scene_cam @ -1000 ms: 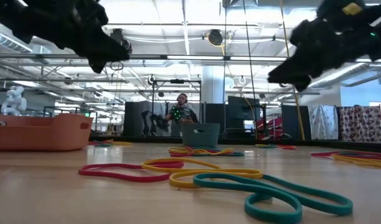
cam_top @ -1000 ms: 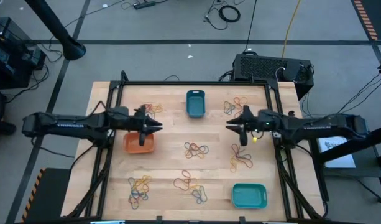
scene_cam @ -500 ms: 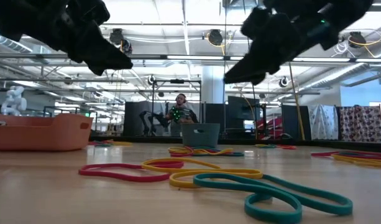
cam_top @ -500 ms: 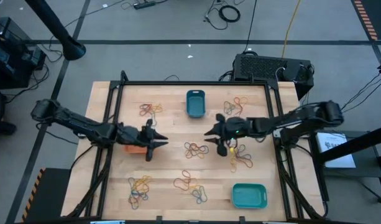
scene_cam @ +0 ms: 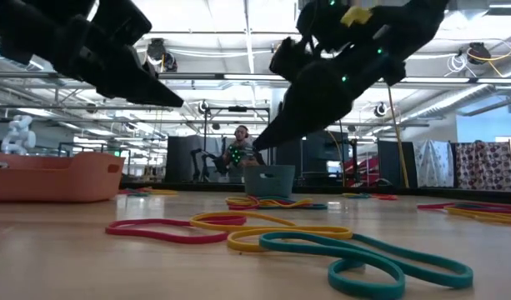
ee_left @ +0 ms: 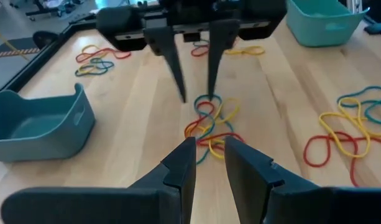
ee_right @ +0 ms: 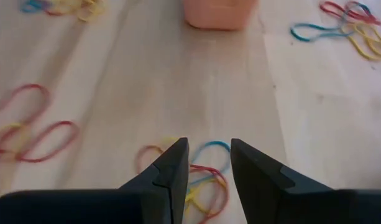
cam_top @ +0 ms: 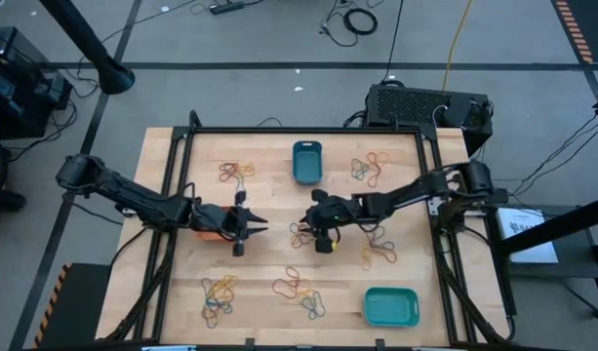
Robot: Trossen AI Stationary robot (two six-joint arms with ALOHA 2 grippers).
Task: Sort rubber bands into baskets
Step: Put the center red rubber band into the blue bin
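Rubber bands lie in several small piles on the wooden table. The centre pile (cam_top: pixel 308 235) of red, yellow and blue loops also shows in the left wrist view (ee_left: pixel 209 121) and the right wrist view (ee_right: pixel 196 173). My left gripper (cam_top: pixel 262 225) is open and empty, above the table just left of that pile. My right gripper (cam_top: pixel 301 225) is open and empty, above the pile's left part, facing the left gripper. The orange basket (cam_top: pixel 213 230) stands under my left arm. The dark teal basket (cam_top: pixel 306 162) stands at the far middle. The turquoise basket (cam_top: pixel 390 307) stands near right.
Other band piles lie at far left (cam_top: pixel 235 173), far right (cam_top: pixel 369 168), right of centre (cam_top: pixel 378 252), near left (cam_top: pixel 217 292) and near middle (cam_top: pixel 300 290). A dark frame (cam_top: pixel 308 131) borders the table. A black box (cam_top: pixel 425 105) stands behind the far right corner.
Both grippers have come in toward the centre pile. My right gripper has gone toward the table's left edge and down, over the pile. My left gripper has gone toward the right and near edges, and slightly down. The bands have not moved.
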